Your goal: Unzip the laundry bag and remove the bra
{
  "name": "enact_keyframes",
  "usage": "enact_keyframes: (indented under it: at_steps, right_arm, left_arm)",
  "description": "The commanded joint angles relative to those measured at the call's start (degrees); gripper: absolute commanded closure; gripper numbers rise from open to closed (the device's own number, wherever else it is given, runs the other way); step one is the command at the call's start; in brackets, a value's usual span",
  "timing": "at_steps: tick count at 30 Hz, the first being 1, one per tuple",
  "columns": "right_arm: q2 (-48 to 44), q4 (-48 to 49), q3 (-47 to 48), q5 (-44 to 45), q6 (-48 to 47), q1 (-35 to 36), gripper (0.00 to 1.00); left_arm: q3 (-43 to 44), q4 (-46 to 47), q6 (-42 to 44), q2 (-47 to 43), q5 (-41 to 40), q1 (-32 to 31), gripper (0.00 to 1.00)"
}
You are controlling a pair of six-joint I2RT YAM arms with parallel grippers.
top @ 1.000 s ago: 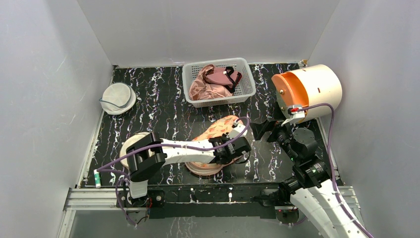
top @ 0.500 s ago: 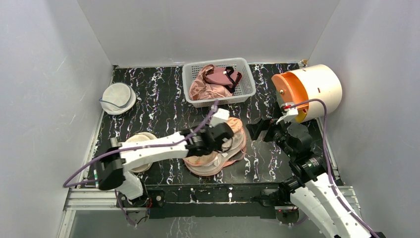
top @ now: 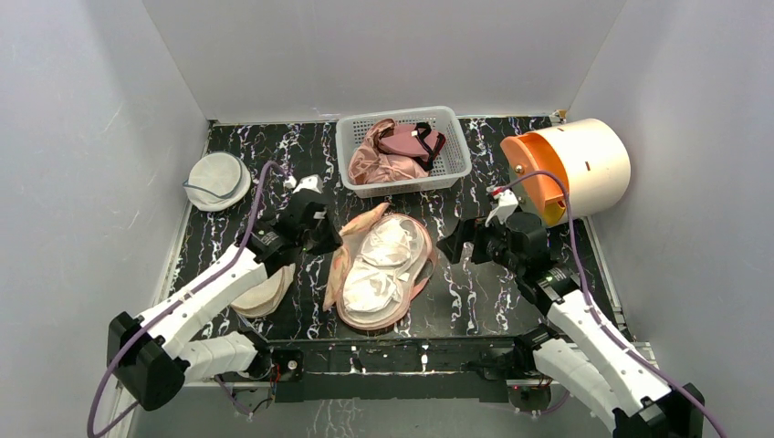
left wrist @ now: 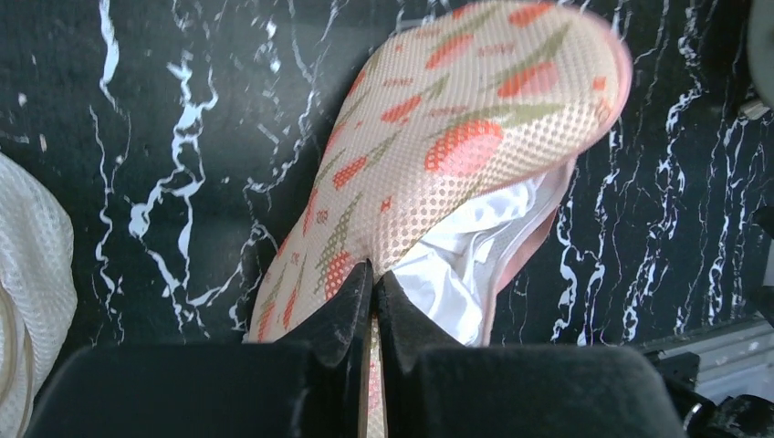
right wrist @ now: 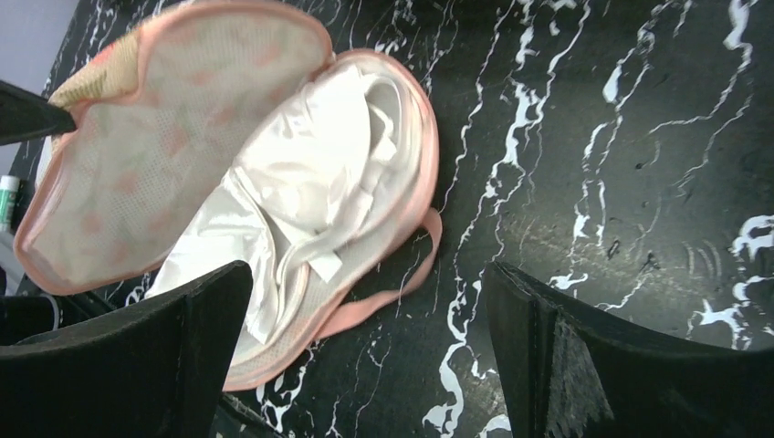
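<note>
The peach laundry bag (top: 418, 274) lies open in the middle of the table. Its printed flap (left wrist: 429, 155) is folded back to the left, the mesh lining (right wrist: 155, 155) showing. The white shiny bra (top: 383, 265) lies inside the open bag, also seen in the right wrist view (right wrist: 301, 192) and the left wrist view (left wrist: 456, 265). My left gripper (top: 330, 245) is shut on the flap's edge (left wrist: 374, 283) at the bag's left. My right gripper (top: 454, 246) is open and empty, just right of the bag, above bare table (right wrist: 370, 356).
A white basket (top: 456, 151) with a pink garment and maroon bra stands at the back. An orange-and-cream drum (top: 570, 164) lies at the right. A round white pouch (top: 217, 179) is back left; a cream pouch (top: 260, 292) lies under my left arm.
My left gripper swept left and back, pulling the flap open. The bra inside came into view. My right gripper moved left toward the bag.
</note>
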Motion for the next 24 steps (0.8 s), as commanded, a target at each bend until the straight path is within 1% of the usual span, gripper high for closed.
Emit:
enact_keyframes:
  at_steps: [1,4,8,10,12,13,14,16,18,20,22,24]
  right_arm:
    - [2.96,3.19,1.77,-4.62,0.16,0.0,0.02]
    - [5.68,3.04,2.42,-7.02,0.56,0.0,0.02]
    - [9.29,3.56,2.63,-10.44,2.49,-0.02,0.03]
    - [11.3,4.7,2.16,-12.13,4.88,0.03,0.05]
    - [13.47,7.58,0.96,-15.07,8.35,0.33,0.07]
    - [14.47,9.53,0.11,-16.12,10.32,0.77,0.08]
    - [15.45,11.51,-0.63,-16.59,12.2,1.48,0.08]
    - [17.5,14.43,-1.34,-16.53,15.37,3.65,0.09]
    - [19.28,15.03,-0.55,-15.2,17.24,6.49,0.11]
    - [20.67,15.41,-0.03,-13.21,18.42,8.91,0.11]
    - [21.81,16.6,0.23,-12.19,19.36,11.06,0.12]
    - [23.06,16.75,1.26,-10.57,20.0,13.57,0.13]
  left_arm:
    - [-3.34,-0.01,-0.39,-1.46,10.91,7.84,1.0]
    - [-4.98,-0.21,1.31,-1.32,14.43,13.3,1.0]
    - [-7.16,-1.64,4.21,-1.98,12.3,18.76,1.0]
    - [-8.13,-1.81,3.88,-2.75,12.29,22.23,0.81]
    - [-9.49,0.44,2.91,-3.46,15.65,26.25,0.66]
    - [-10.03,1.67,2.48,-3.57,17.04,27.33,0.57]
    - [-10.09,1.95,1.93,-3.4,17.31,27.93,0.44]
    - [-7.62,0.06,0.73,-2.9,15.09,28.18,0.29]
    - [-5.16,-1.33,0.51,-2.93,12.63,28.23,0.2]
    - [-2.75,-1.34,0.94,-3.66,10.85,28.21,0.14]
    - [0.16,-1.08,1.08,-4.49,8.66,28.23,0.1]
    - [3.21,-0.29,1.62,-5.11,7.2,28.18,0.08]
